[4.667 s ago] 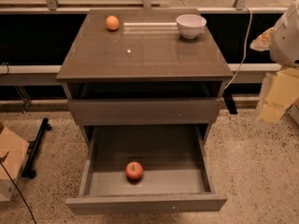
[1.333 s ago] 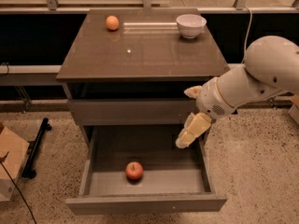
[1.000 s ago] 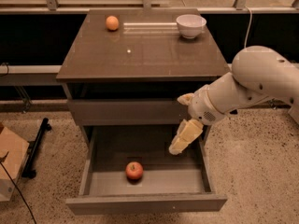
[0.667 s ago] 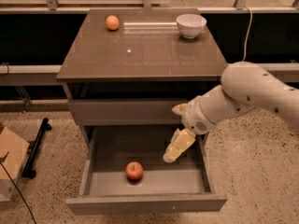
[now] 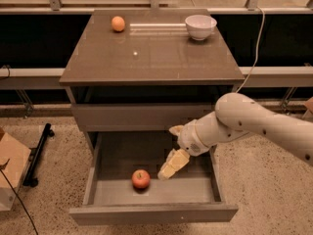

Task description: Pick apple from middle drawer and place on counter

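Observation:
The apple, small and red, lies on the floor of the open middle drawer, near its front and left of centre. My gripper hangs inside the drawer on the white arm that reaches in from the right. Its cream fingers point down and left, just right of the apple and apart from it. The glossy brown-grey counter is the cabinet's top.
An orange round fruit and a white bowl sit at the back of the counter. A shut drawer front is above the open drawer. A cardboard box and a black stand are on the floor at left.
The arm has swung in from the right and down into the drawer, bringing the gripper leftward close to the apple. The apple has not moved.

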`<state>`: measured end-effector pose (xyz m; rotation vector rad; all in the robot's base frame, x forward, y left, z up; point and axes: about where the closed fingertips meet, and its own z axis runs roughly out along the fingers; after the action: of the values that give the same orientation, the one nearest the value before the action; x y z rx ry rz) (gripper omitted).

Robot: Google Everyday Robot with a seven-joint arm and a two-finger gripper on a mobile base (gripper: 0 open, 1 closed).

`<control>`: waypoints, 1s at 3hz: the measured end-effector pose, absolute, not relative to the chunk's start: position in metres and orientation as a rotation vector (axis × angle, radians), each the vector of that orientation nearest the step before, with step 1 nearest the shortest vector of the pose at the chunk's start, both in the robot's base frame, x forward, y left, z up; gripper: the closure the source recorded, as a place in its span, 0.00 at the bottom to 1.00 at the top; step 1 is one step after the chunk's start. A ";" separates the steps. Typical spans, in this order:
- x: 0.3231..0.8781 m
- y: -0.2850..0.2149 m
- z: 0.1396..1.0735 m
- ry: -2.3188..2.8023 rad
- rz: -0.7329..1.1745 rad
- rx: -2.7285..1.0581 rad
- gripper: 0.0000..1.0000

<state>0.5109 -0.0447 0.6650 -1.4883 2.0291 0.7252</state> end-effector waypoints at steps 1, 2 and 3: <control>0.513 -0.043 0.657 2.033 0.734 -1.476 0.00; 0.514 -0.043 0.649 2.065 0.723 -1.448 0.00; 0.515 -0.025 0.624 2.052 0.757 -1.421 0.00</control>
<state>0.5147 -0.0249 0.6241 -1.4212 2.0518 0.7572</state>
